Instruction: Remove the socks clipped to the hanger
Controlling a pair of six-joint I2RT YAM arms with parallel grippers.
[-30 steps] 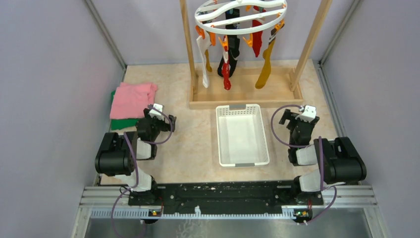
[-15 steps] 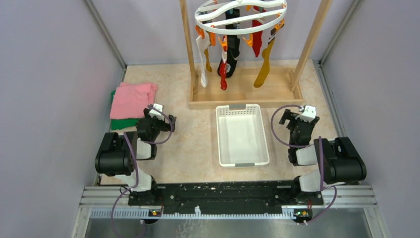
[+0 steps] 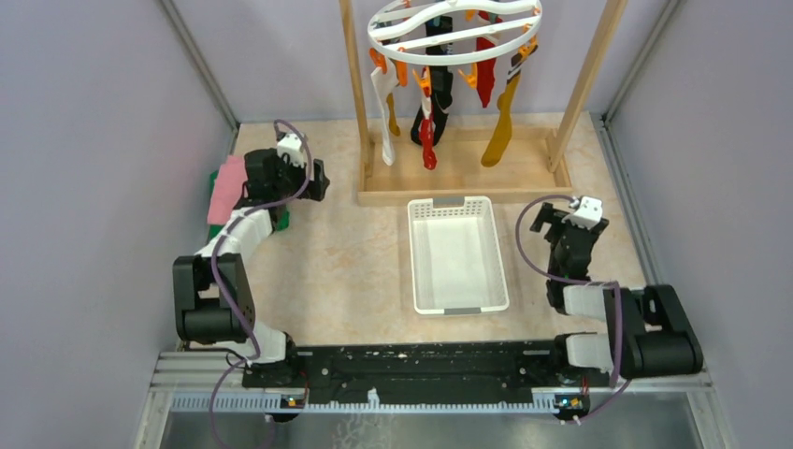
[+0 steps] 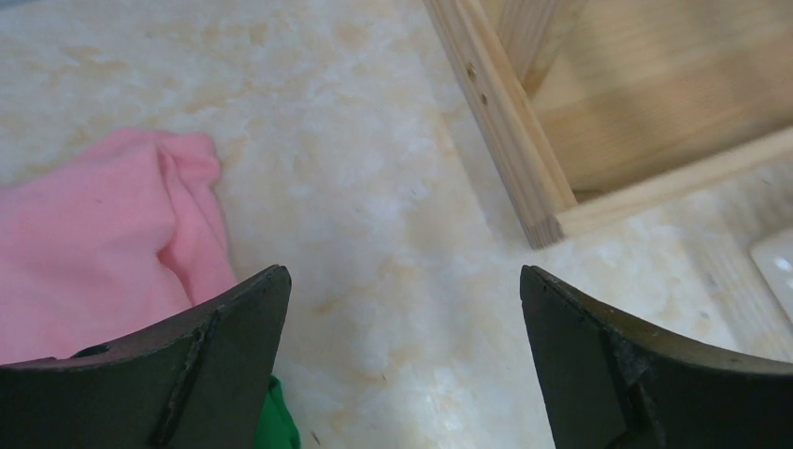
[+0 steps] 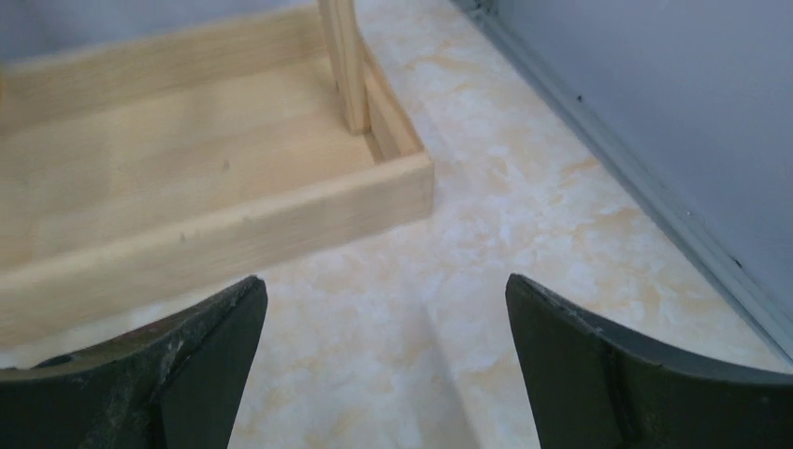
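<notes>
The white oval hanger (image 3: 455, 34) hangs at the top of the wooden frame (image 3: 463, 195). Several socks hang from its clips: a white sock (image 3: 383, 122), a red and white sock (image 3: 427, 136), a black sock (image 3: 439, 89), a red sock (image 3: 485, 65) and a mustard sock (image 3: 501, 126). My left gripper (image 3: 316, 180) is open and empty, left of the frame's near left corner (image 4: 524, 178), low over the table. My right gripper (image 3: 545, 221) is open and empty, near the frame's near right corner (image 5: 393, 187). The socks show in neither wrist view.
A white slotted basket (image 3: 456, 254) stands in the middle, in front of the frame. Folded pink cloth (image 3: 224, 182) over green cloth (image 3: 281, 221) lies at the left, under my left arm; the pink cloth (image 4: 103, 234) is beside my left finger. Grey walls close both sides.
My left arm has risen and moved slightly forward to the frame's left corner, over the cloths. My right gripper has shifted slightly. The socks sway a little.
</notes>
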